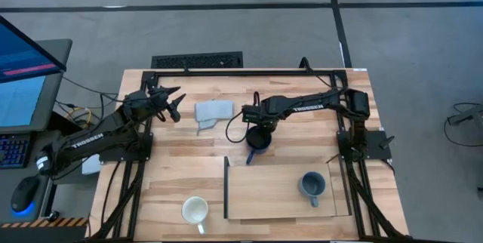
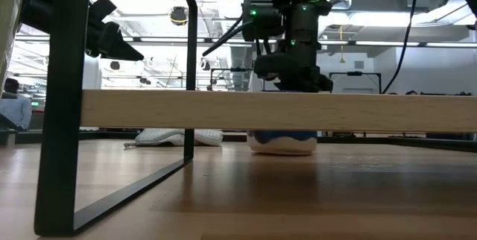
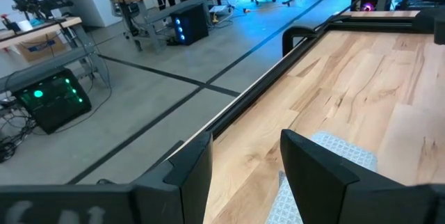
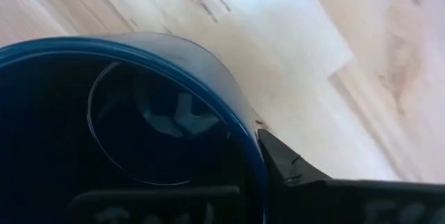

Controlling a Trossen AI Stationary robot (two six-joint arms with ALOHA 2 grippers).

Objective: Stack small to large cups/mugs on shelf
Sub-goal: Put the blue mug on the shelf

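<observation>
**Navy mug gripped beside the shelf**

From the left: our left gripper [image 1: 175, 101] waits near the folded grey cloth [image 1: 213, 112], fingers apart and empty. Our right gripper [image 1: 259, 127] is clamped on the rim of the medium dark navy blue mug [image 1: 257, 139], standing on the slatted tabletop just beside the pale plywood shelf [image 1: 272, 194], where the small grey-blue mug [image 1: 312, 185] sits.

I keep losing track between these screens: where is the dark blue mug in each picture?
High view: navy mug at centre, under the right gripper.
Low view: its base below the shelf edge.
Left wrist view: not visible.
Right wrist view: rim fills the frame.
Shared landmark: the right gripper shut on it.
</observation>
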